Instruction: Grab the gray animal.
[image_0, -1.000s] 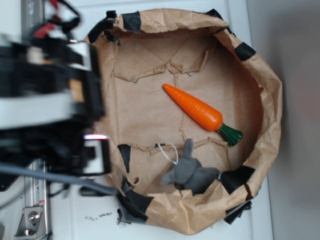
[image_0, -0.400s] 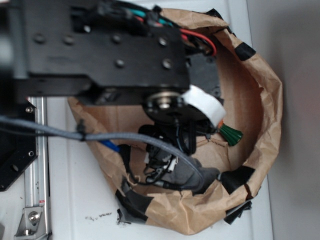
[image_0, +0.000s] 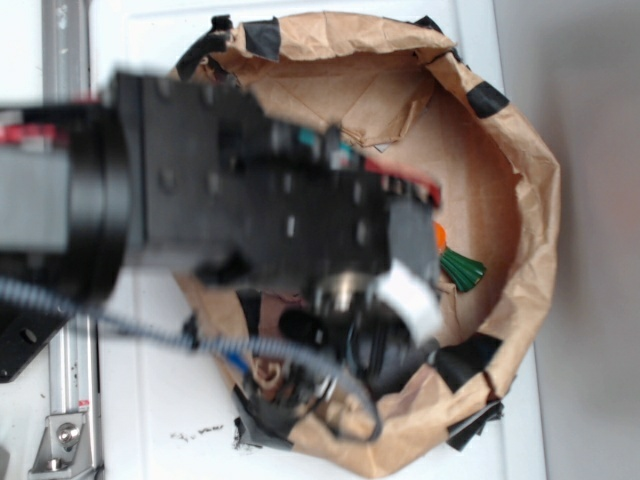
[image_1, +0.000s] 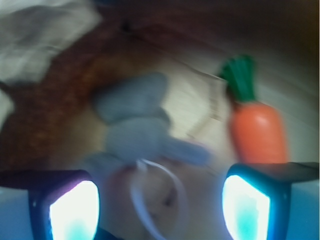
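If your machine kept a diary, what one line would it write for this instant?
gripper: open, empty | small gray plush animal: between fingers, untouched | orange plastic carrot: beside | crumpled brown paper bowl: holds both

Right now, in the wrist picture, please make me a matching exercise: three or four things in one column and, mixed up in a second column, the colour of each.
Things:
1. gray animal
2. carrot body
3. carrot top
4. string loop

Colours:
A. green
B. white
C. gray
D. orange

Pairs: 1-C, 2-D, 3-A, 4-B

The view is blurred, but these colours are plain. The gripper has its jaws open, one on each side of the string loop.
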